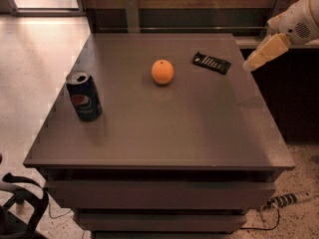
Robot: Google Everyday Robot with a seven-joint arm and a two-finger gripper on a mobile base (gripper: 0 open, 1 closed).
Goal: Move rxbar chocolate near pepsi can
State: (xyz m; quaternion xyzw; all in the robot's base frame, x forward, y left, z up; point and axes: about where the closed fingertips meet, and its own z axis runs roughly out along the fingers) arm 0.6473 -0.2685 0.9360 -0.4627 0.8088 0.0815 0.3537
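The rxbar chocolate [212,62] is a flat black wrapped bar with white lettering, lying at the far right of the grey table [164,128]. The pepsi can [83,96] stands upright near the table's left edge, dark blue with the round logo facing me. My gripper [254,61] comes in from the upper right, its tan fingers pointing down-left just beyond the table's right edge, a short way right of the bar and above table height. It holds nothing that I can see.
An orange [163,71] sits between the can and the bar, nearer the bar. Drawers lie under the table front. A black chair base [20,203] stands at the lower left and a cable [284,200] lies on the floor at the lower right.
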